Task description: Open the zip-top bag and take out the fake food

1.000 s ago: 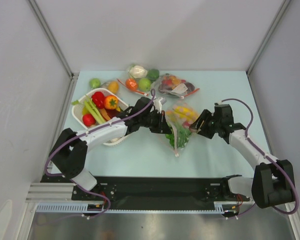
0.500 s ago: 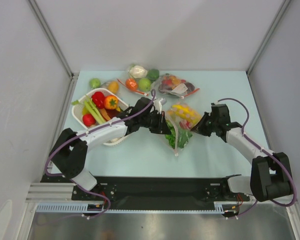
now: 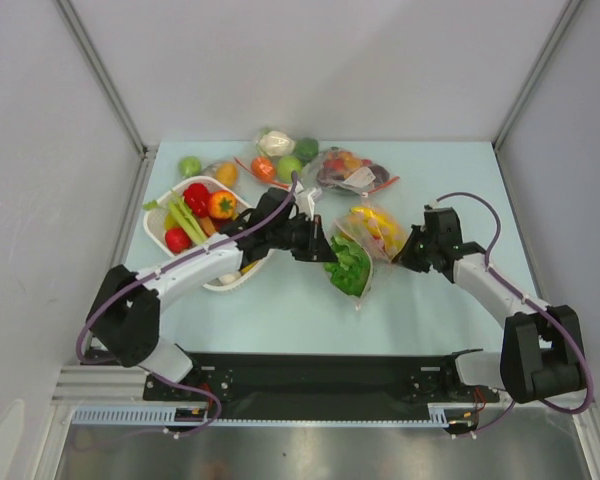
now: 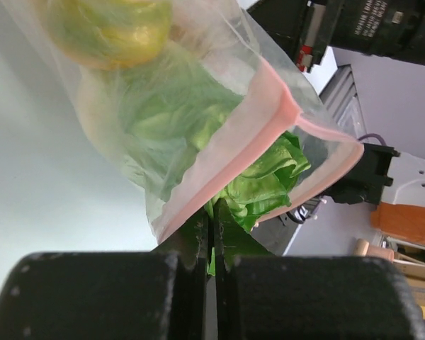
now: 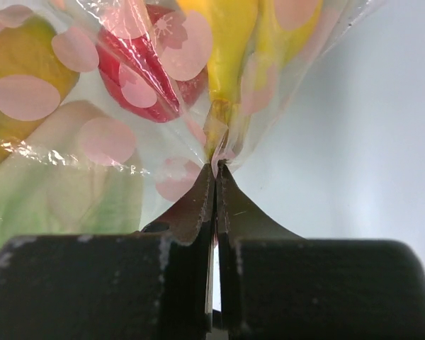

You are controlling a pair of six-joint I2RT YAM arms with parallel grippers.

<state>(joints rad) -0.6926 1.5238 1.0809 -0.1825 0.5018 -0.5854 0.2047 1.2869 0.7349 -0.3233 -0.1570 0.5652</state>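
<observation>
Zip-top bag (image 3: 360, 250): lifted since before, mouth open.
Left gripper (image 4: 214, 228): pinching green lettuce at bag's mouth.
Right gripper (image 5: 216, 171): pinching opposite end.
Fake food (image 3: 348, 265): inside; needs tipping out.

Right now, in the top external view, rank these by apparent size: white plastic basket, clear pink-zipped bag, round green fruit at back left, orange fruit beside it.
1. white plastic basket, partly hidden
2. clear pink-zipped bag
3. round green fruit and orange fruit: they look about alike, so unranked
</observation>
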